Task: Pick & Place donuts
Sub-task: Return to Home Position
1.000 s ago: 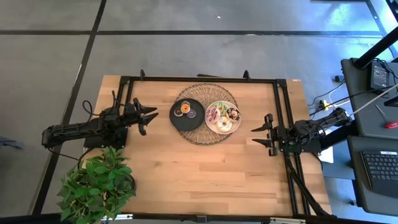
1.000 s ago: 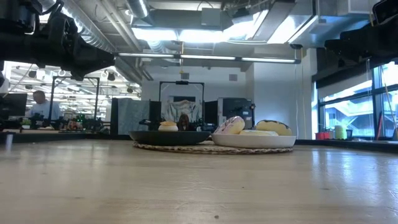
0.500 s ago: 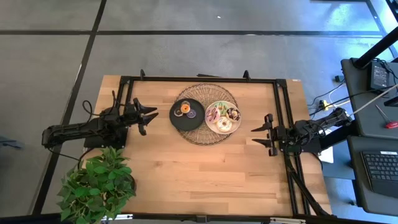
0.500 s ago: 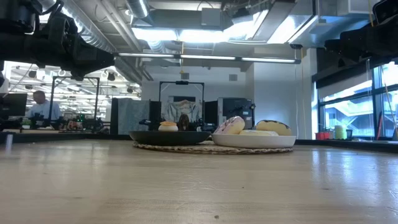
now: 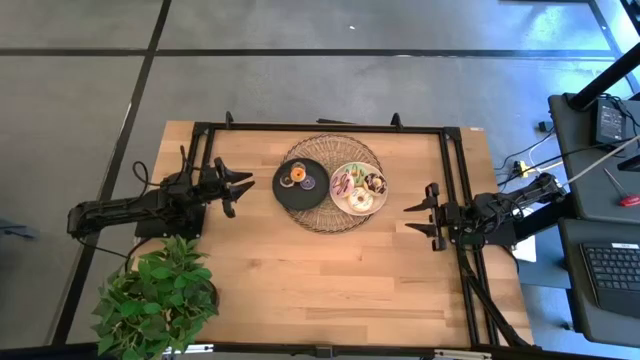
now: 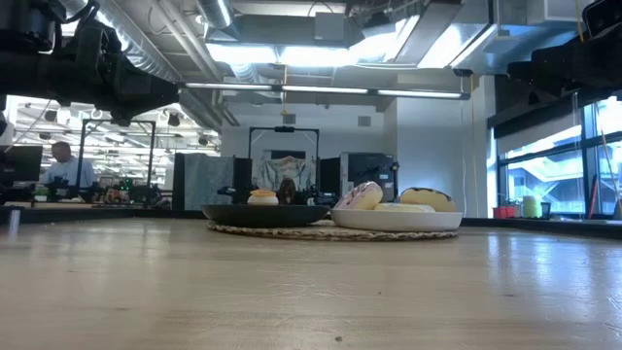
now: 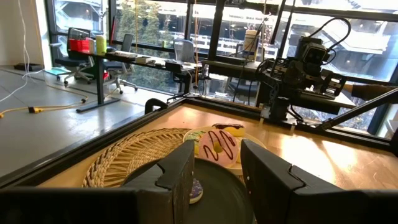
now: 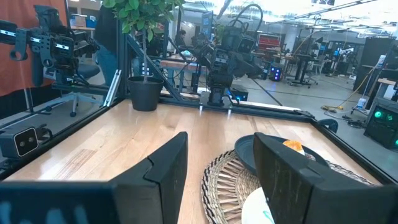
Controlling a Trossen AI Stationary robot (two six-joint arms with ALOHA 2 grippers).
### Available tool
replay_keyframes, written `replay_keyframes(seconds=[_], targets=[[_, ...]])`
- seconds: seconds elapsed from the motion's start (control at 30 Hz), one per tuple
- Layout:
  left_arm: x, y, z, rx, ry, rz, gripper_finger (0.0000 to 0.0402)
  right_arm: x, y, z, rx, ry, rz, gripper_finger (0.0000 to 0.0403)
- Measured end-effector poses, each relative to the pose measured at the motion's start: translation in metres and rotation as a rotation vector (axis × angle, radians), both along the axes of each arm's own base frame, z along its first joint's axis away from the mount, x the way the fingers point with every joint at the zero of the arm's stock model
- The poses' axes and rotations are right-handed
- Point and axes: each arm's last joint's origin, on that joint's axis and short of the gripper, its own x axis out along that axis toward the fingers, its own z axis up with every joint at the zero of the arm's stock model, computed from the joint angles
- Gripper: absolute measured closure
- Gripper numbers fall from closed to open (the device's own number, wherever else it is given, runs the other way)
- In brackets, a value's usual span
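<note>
Donuts [image 5: 342, 183] on plates [image 5: 279, 191], left pincer [image 5: 240, 194] and right pincer [image 5: 408, 218] spread, flanking

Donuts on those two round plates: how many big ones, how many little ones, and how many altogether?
Large iced toy ring donuts, on the round white plate: 4
Mini toy ring donuts, on the round black plate: 3
Total: 7
</note>
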Motion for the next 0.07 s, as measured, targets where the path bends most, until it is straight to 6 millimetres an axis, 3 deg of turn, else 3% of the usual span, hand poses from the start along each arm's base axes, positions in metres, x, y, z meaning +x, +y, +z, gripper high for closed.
replay_keyframes(seconds=[0.07], targets=[[0.0, 0.0, -0.0002, 0.0, 0.001, 0.0, 0.0274, 0.0, 0.0, 0.0, 0.0, 0.0, 0.0, 0.0221]])
